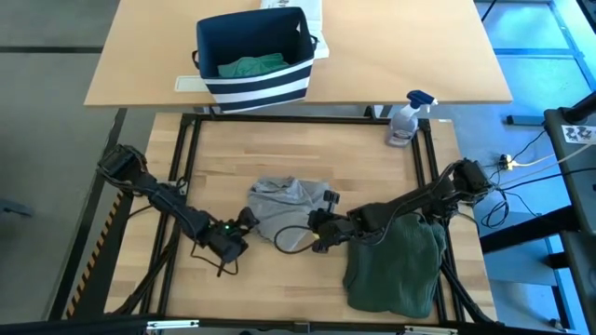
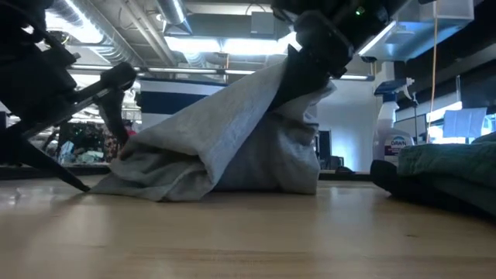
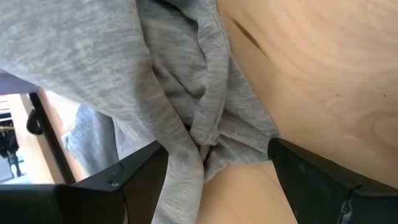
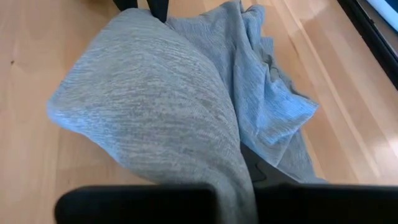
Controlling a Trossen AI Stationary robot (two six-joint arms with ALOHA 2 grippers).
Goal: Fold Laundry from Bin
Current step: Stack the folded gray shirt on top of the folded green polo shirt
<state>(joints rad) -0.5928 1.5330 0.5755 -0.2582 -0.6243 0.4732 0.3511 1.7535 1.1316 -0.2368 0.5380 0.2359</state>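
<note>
The right gripper (image 1: 328, 221) is clenched on the light grey garment (image 1: 279, 209), lifting its edge mid-surface; the left gripper (image 1: 244, 228), jaws released, should pinch the opposite edge squarely before spreading it flat.

My high camera looks down at a slant on the whole bench (image 1: 307, 149), with the bin (image 1: 253, 56) on the farther table at the picture's top. My low camera sits at bench-top height, looking level across the boards into the room, close to the grey garment (image 2: 225, 139). Both wrist cameras look past their own fingers, very near that same garment (image 3: 180, 93) (image 4: 161, 99). All four views share it at mid-bench (image 1: 284, 209).
</note>
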